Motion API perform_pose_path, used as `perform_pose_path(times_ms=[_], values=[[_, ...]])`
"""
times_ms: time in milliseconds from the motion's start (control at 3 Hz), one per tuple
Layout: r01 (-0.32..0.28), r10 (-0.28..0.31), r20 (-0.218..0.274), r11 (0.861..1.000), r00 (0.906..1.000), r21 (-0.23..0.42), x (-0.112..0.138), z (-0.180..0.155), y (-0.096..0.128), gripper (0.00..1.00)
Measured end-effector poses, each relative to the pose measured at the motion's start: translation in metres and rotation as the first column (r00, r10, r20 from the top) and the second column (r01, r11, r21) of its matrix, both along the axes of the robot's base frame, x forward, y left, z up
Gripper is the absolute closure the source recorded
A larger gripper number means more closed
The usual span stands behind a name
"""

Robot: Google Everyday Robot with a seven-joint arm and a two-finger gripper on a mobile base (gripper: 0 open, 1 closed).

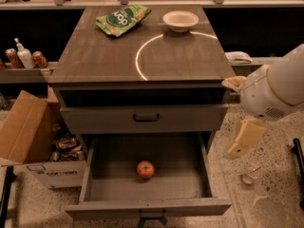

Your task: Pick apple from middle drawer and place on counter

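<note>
Camera view: the small round red apple with yellowish patches [145, 169] lies near the centre of the floor of the open wide grey middle drawer [118, 186], touching no wall; the cream-coloured gripper [243, 139] hangs outside the cabinet at the apple's 2 o'clock, well apart; whether it is spread or closed cannot be told; the grey-brown wood-grain counter [95, 56] bears a green crisp bag [122, 19] at 11 o'clock and a white bowl [180, 20] at 1 o'clock.

Red apple [145, 169] (yellowish patches) on open middle drawer [183, 171] floor, grey-brown counter [104, 56] above, jaws right of drawer.
</note>
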State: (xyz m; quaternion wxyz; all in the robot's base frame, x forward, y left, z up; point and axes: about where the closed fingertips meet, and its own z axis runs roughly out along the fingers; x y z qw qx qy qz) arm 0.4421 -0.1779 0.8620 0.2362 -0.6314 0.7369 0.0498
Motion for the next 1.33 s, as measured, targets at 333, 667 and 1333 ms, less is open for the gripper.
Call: perform_pose_path(times_ms=[333,667,1333], values=[[-0.014,0.016,-0.055,0.999,0.9984,0.031,0.001,-0.059,0.011,0.0],[-0.038,0.049,-0.104,0.994,0.9934,0.107,0.0,-0.125,0.034,0.0],[-0.07,0.118,-0.192,0.967,0.9742,0.243,-0.008,-0.23,0.089,0.0]])
